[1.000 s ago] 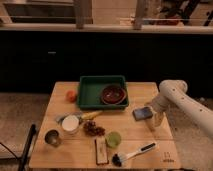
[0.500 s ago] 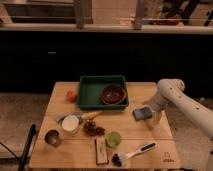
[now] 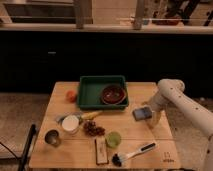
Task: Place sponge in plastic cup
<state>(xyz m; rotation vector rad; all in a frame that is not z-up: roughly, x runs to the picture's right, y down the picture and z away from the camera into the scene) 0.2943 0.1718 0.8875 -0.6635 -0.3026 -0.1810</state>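
The sponge [image 3: 142, 113], a small blue-grey block, is over the right part of the wooden table [image 3: 150, 135]. My gripper [image 3: 149, 110] comes down from the white arm [image 3: 172, 95] and stands open right at the sponge's right side, partly hidden behind it. Whether it touches the sponge I cannot tell. The light-green plastic cup [image 3: 113, 139] stands upright near the table's front middle, a good way to the left of and nearer than the sponge.
A green tray [image 3: 90, 92] at the back holds a dark red bowl [image 3: 113, 94]. An orange fruit [image 3: 71, 95], a white cup [image 3: 70, 123], a metal cup [image 3: 52, 137], dark fruit [image 3: 91, 128], a brown block [image 3: 101, 150] and a brush [image 3: 131, 152] lie around the cup.
The arm's elbow has swayed slightly. The gripper and the sponge have stayed almost in place.
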